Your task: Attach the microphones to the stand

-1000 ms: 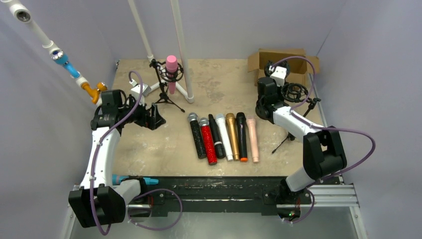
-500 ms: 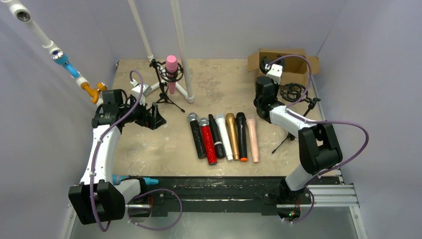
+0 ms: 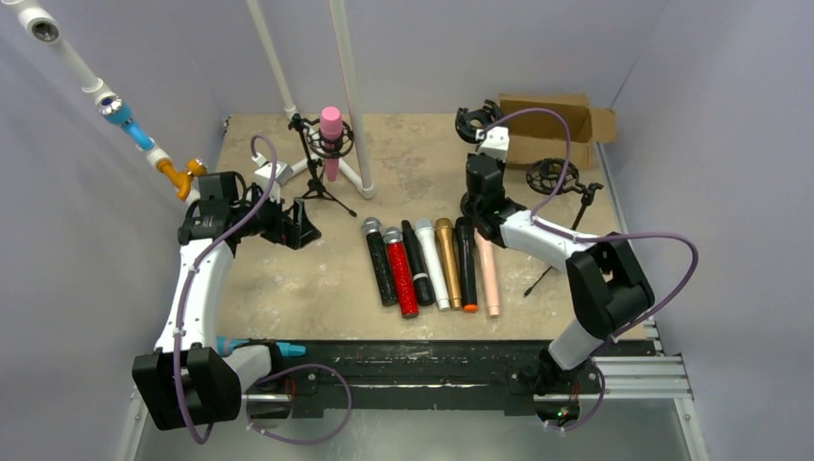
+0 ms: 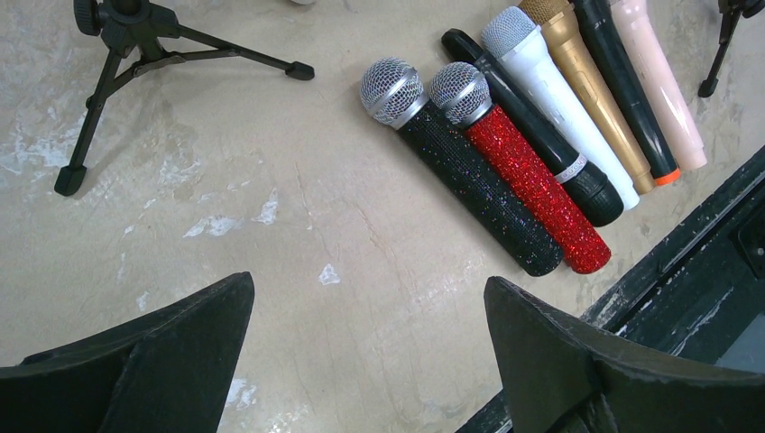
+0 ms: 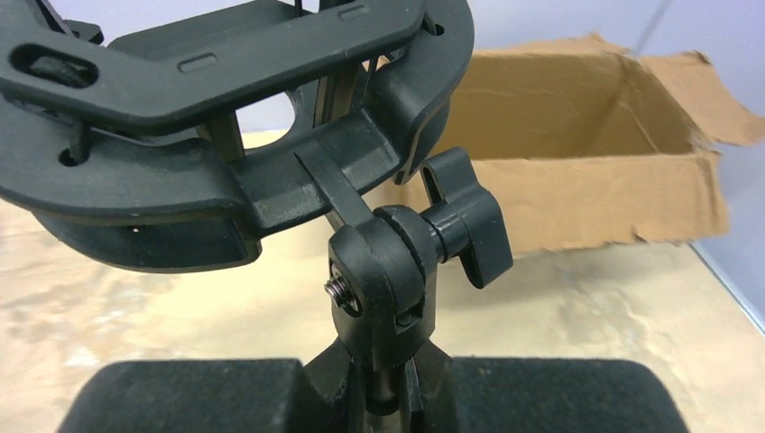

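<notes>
Seven microphones (image 3: 432,264) lie side by side mid-table: black glitter, red glitter (image 4: 528,189), black, white, gold, black with an orange end, and peach. A pink microphone (image 3: 331,130) stands in the shock mount of a tripod stand (image 3: 322,187) at the back left. My right gripper (image 3: 477,158) is shut on the shaft of a second stand (image 5: 383,271), just under its swivel joint, with its shock mount (image 3: 475,121) above. The gripper (image 5: 388,379) partly hides this stand's round base. My left gripper (image 3: 298,230) hangs open and empty (image 4: 368,284) over bare table left of the row.
A third stand (image 3: 560,178) with an empty shock mount stands at the right. An open cardboard box (image 3: 552,110) sits at the back right (image 5: 577,162). White PVC pipes (image 3: 347,86) rise at the back. A pipe on the left wall (image 3: 67,58) carries blue and orange pieces.
My right arm has swung left, carrying its stand from beside the cardboard box toward the back middle, above the microphone row. The left arm has not moved.
</notes>
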You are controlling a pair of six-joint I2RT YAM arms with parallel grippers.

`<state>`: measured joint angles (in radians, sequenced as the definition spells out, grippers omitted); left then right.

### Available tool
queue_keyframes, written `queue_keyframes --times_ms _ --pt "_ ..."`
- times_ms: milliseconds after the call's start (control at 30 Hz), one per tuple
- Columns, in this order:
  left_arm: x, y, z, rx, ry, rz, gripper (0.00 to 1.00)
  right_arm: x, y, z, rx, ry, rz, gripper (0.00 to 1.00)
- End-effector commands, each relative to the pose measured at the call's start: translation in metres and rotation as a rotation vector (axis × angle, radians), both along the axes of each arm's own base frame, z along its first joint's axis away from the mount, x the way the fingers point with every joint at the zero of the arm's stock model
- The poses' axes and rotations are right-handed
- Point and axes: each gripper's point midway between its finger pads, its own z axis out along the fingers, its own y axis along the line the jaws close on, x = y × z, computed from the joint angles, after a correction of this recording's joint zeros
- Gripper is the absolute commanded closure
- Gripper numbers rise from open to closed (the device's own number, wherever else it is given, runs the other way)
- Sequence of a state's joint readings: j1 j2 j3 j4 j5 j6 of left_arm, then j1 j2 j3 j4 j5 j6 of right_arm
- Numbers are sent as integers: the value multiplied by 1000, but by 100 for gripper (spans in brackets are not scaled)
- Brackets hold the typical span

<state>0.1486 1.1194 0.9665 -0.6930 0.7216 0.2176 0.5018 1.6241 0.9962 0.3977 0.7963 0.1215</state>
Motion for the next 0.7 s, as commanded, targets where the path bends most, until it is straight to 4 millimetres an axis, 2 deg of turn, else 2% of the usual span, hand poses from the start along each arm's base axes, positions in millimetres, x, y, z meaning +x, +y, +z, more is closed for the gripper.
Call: queue_keyframes --times_ms 0,133,367,467,667 --pt "3 0 6 -4 -54 -1 0 18 41 85 92 -282 117 100" --pt "1 0 10 5 -74 -4 0 34 62 98 120 -330 184 100" --pt "2 0 11 -1 -65 -3 0 55 106 99 236 -359 299 100" --pt "2 0 12 6 -66 -2 0 61 122 92 265 -347 330 100" --pt "2 1 10 7 -60 -1 0 57 156 78 280 -322 386 100"
